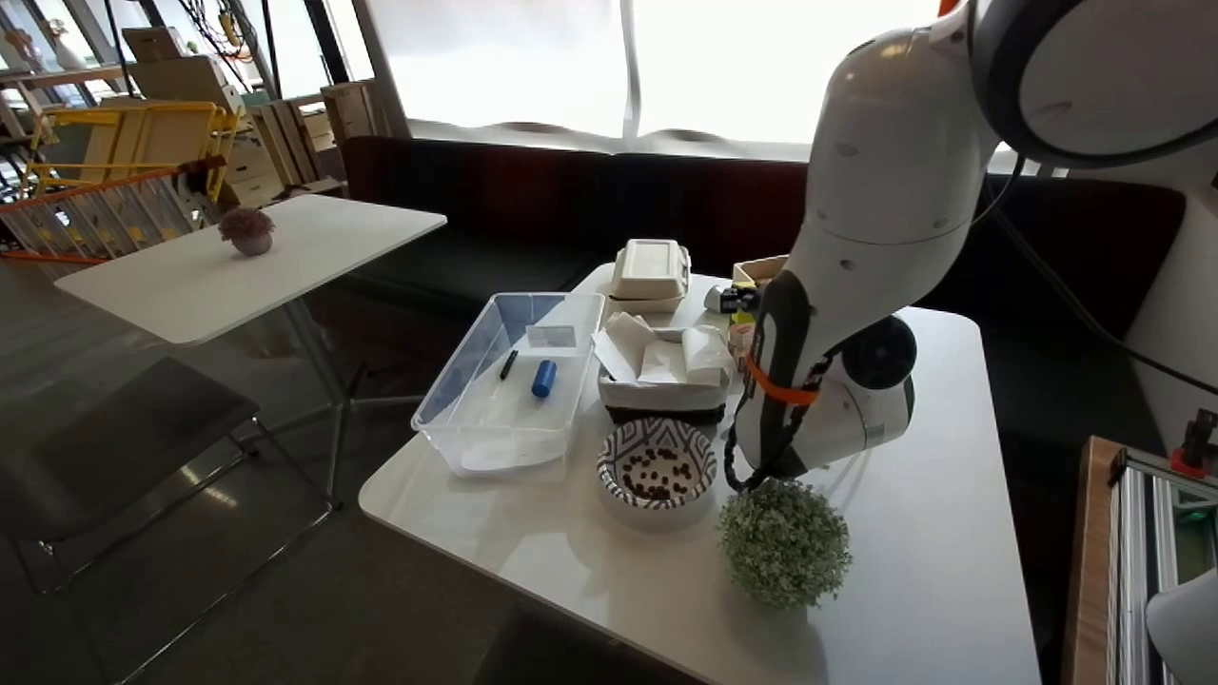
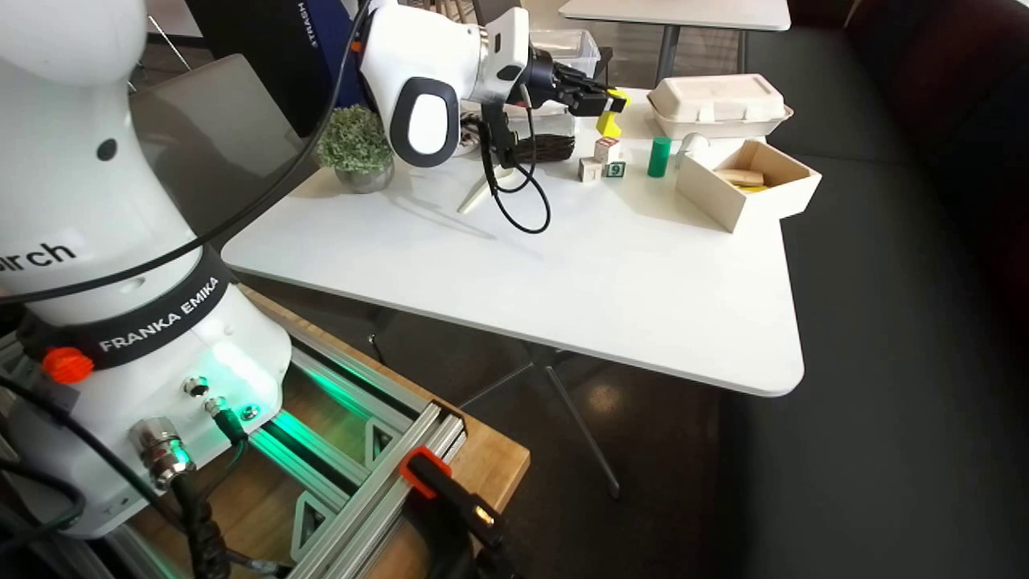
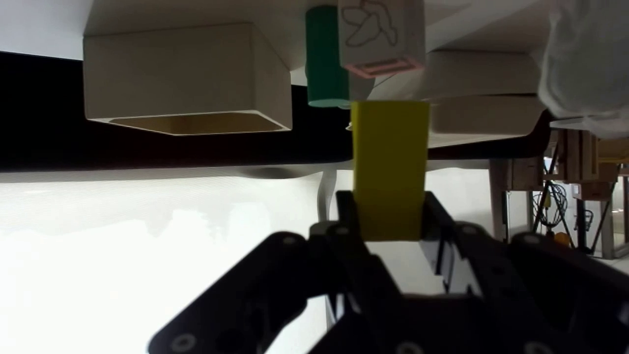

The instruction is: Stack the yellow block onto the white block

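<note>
The yellow block (image 2: 608, 125) is held off the table in my gripper (image 2: 617, 100), which is shut on it. In the wrist view, which stands upside down, the yellow block (image 3: 390, 167) sits between both fingertips (image 3: 388, 214) and sticks out past them. The white block (image 2: 607, 149), a letter cube with pinkish-red edges, rests on two other cubes (image 2: 590, 170). In an exterior view the yellow block is just above this white block, with a small gap apparent. The white block (image 3: 381, 34) also shows in the wrist view, beyond the yellow block.
A green cylinder (image 2: 658, 157), an open wooden box (image 2: 748, 205) and a closed takeout box (image 2: 719, 100) stand near the cubes. A paper-lined basket (image 1: 661, 385), patterned bowl (image 1: 657, 466), clear bin (image 1: 509, 428), plant (image 1: 785, 544) and pale stick (image 2: 479, 194) are also on the table.
</note>
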